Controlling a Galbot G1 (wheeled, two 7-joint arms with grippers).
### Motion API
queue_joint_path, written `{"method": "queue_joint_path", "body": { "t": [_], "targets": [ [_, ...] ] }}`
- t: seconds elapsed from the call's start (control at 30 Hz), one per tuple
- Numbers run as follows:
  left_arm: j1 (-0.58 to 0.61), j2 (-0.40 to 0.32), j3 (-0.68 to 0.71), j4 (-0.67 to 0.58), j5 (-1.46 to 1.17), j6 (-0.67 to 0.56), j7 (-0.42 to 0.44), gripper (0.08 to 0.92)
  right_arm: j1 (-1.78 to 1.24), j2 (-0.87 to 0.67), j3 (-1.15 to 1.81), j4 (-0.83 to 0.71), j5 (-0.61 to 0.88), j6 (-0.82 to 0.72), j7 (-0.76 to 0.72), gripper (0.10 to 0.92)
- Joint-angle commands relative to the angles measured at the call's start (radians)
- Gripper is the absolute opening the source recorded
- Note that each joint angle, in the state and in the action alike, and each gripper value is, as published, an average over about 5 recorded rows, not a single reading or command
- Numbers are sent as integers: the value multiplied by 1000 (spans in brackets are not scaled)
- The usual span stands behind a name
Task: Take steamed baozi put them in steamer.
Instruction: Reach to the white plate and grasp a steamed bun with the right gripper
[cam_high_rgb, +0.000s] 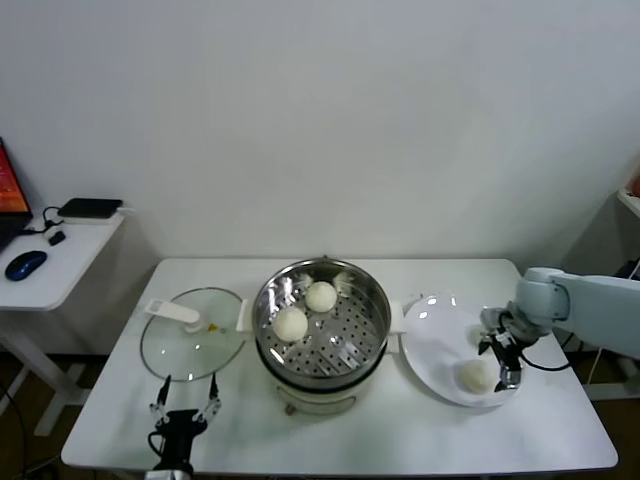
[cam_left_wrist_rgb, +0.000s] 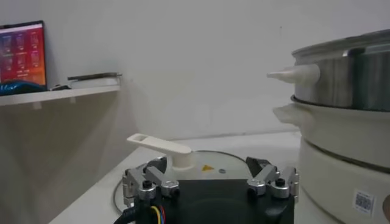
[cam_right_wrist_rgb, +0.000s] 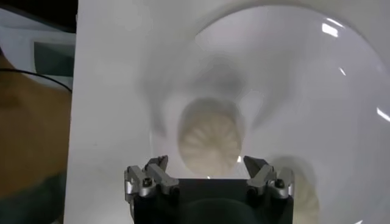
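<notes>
The steel steamer (cam_high_rgb: 372, 322) stands mid-table with two off-white baozi inside, one (cam_high_rgb: 321, 296) behind the other (cam_high_rgb: 290, 324). A third baozi (cam_high_rgb: 478, 375) lies on the white plate (cam_high_rgb: 430, 345) to the right. My right gripper (cam_high_rgb: 503, 352) hovers open over the plate, just beside that bun. In the right wrist view the open gripper (cam_right_wrist_rgb: 206, 163) points down at a pleated baozi (cam_right_wrist_rgb: 212, 135), with another baozi (cam_right_wrist_rgb: 303, 196) at its side. My left gripper (cam_high_rgb: 185, 410) is open and empty near the front left edge.
The glass lid (cam_high_rgb: 190, 345) with a white handle lies left of the steamer, just beyond my left gripper (cam_left_wrist_rgb: 206, 164); its handle (cam_left_wrist_rgb: 159, 145) and the steamer wall (cam_left_wrist_rgb: 347, 122) show in the left wrist view. A side desk (cam_high_rgb: 50, 255) stands far left.
</notes>
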Motion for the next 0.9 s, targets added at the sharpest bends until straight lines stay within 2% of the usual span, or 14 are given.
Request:
{"method": "queue_joint_path", "body": {
  "t": [0.03,0.4,0.67,0.9],
  "targets": [
    [0,2,0,3,5,-2,-2,823,-79,-12,73,-22,-28,-1,15,823],
    [0,6,-2,-4,1,0,-2,823,-80,-10,81,-17,-36,-5,15,816],
    [4,5,-4,-8,0,-1,-2,823,-72,-10,78,-13,-36,-3,8,649],
    [7,5,-10,-16,0,-1,-2,823,92,-12,-29,20,3,38,-28,558]
  ]
}}
